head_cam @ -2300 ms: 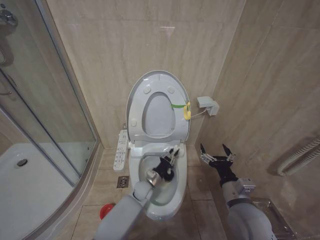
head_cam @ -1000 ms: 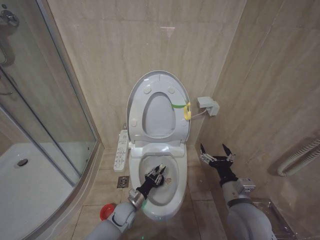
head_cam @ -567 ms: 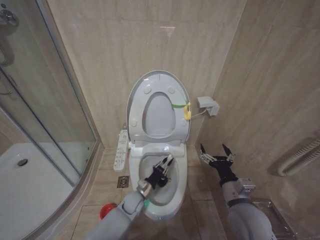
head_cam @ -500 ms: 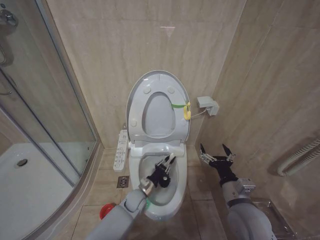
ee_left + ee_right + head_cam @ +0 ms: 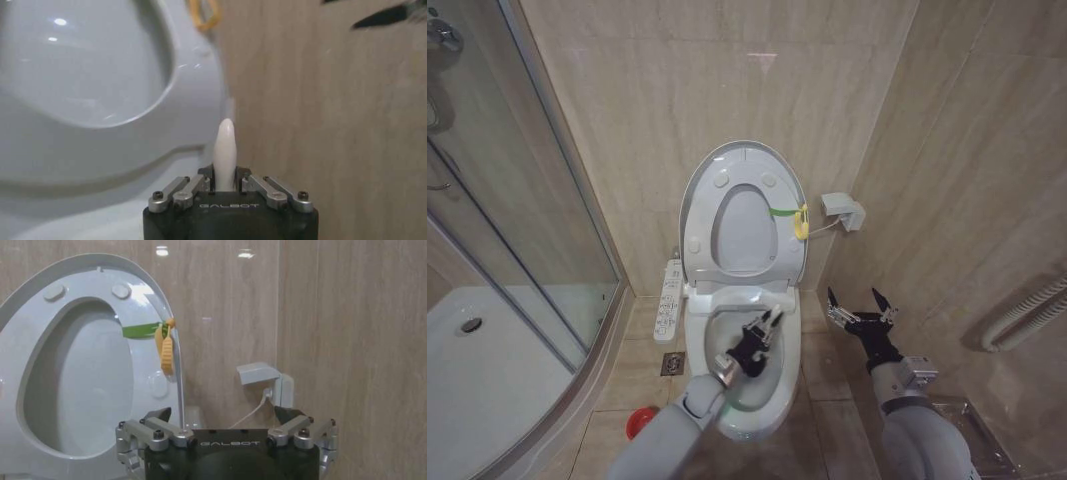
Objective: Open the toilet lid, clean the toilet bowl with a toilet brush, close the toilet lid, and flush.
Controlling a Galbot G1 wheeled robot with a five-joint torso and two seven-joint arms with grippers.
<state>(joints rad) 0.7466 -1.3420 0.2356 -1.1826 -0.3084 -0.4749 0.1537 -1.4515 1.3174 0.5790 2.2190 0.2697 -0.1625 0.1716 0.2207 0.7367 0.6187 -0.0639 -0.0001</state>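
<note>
beige tiles surround the bowl (image 5: 745, 345), lid (image 5: 745, 215) up; left gripper (image 5: 762, 333), clamped on the brush (image 5: 225, 152) handle, should scrub the inner wall evenly; right gripper (image 5: 859, 305) waits, splayed empty.

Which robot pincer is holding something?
The left pincer, over the toilet bowl, is shut on the brush handle. The right pincer is open beside the toilet.
</note>
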